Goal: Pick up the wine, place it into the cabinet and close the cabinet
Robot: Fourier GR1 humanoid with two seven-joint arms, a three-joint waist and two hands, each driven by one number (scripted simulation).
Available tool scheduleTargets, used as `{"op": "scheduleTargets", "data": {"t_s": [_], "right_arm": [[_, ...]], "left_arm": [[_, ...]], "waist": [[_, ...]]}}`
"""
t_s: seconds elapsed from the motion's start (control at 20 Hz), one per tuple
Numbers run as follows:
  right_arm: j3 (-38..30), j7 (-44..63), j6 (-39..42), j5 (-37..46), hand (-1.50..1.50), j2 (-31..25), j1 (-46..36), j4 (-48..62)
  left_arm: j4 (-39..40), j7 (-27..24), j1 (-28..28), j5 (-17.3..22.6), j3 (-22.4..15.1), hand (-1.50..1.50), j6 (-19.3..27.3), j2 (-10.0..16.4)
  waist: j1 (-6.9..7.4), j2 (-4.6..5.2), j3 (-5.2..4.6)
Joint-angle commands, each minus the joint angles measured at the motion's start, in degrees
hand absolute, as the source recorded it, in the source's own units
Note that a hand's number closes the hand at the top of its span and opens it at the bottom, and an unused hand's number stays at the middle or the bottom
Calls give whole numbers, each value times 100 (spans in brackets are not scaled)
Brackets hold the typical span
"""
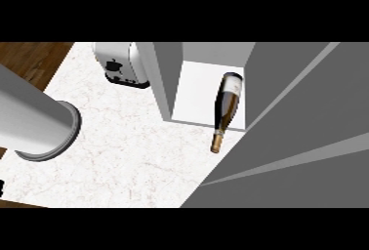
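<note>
The open cabinet (196,93) before you, standing at the far edge of the marble counter (130,161) toward its right side, holds one thing: the wine bottle (225,108). The bottle lies on its side on the cabinet's white floor, close along the right wall, with its base toward the back. Its neck points toward the counter's near edge and juts out past the front lip of the cabinet floor, so the tip hangs just over the marble. No hand touches it.

The bottle is slender and dark, brown to black along the body. It has a pale label band near the base end and a golden, foil-like sleeve on the neck.

The cabinet door (302,146), a broad grey panel, stands swung open and covers the right side of your view, from the counter's far edge down to its near right corner. A white toaster (117,66) with a black base sits at the counter's far edge, just beside the cabinet's grey left wall. Brown wooden flooring (25,56) shows past the counter's far left corner.

A grey cylinder with a round base stands at the counter's left edge, well apart from the bottle. Of the left hand (1,188) only a black sliver shows near the counter's near left corner, and you cannot tell whether it is open or closed. Nor can you tell this of the right hand, which the view does not show.
</note>
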Motion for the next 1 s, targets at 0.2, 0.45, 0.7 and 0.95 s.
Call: {"op": "scheduleTargets", "data": {"t_s": [0.2, 0.45, 0.7, 0.95], "right_arm": [[-454, 187, -1167, 540, 150, 716, -1580, 1439], [-757, 162, -1758, 943, 150, 729, -2832, 2416], [-1050, 156, -2282, 1118, 150, 733, -3947, 3529], [-1464, 53, -2585, 1139, 150, 735, -4957, 4754]], "left_arm": [[-70, 61, -175, -20, -50, 150, -131, 11], [-69, 121, -312, -12, -110, 150, -181, -32], [-74, 174, -496, -36, -160, 150, -197, -81], [-39, 234, -590, -30, -171, 150, -285, -62]], "waist": [[318, 67, 9], [435, 114, 18], [534, 175, 22], [610, 222, 36]]}}
